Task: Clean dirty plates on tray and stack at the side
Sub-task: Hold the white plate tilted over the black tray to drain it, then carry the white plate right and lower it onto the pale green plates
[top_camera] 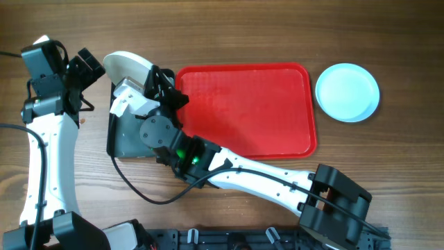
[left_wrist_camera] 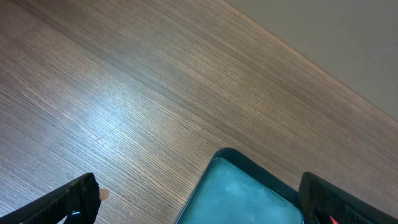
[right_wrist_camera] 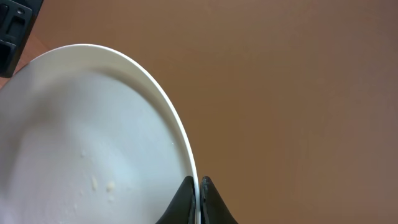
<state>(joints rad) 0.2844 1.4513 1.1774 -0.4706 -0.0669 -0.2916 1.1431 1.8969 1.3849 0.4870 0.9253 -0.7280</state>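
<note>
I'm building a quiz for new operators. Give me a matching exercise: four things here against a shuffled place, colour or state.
1 white plate
2 tray
3 pale blue plate
4 left gripper

a open
b red
c on the table, right of the tray
d rim pinched by the right gripper

Pairs: 1-d, 2-b, 3-c, 4-a

The red tray (top_camera: 263,132) lies in the middle. At its three o'clock rests a pale blue plate (top_camera: 347,92). At its ten o'clock the right gripper (top_camera: 154,78) pinches a tilted white plate (top_camera: 125,66).
</note>
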